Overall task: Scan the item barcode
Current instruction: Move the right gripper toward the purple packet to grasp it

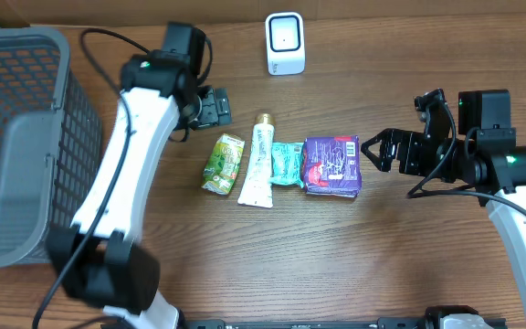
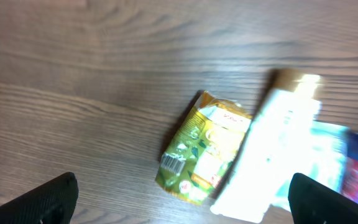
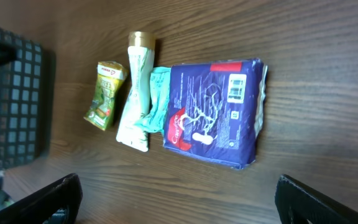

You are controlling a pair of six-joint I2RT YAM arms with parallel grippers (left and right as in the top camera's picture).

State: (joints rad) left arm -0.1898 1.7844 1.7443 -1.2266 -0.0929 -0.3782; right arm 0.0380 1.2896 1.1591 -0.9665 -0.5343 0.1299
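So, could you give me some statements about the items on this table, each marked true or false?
1. The purple package lies at the row's end nearest the right gripper. True.
2. The white tube stands upright. False: it lies flat, its gold cap pointing toward the scanner.
3. The green pouch is inside the basket. False: it lies on the table, beside the white tube.
4. The left gripper and the right gripper are open and empty. True.
5. A barcode shows on the purple package's upper face. True.
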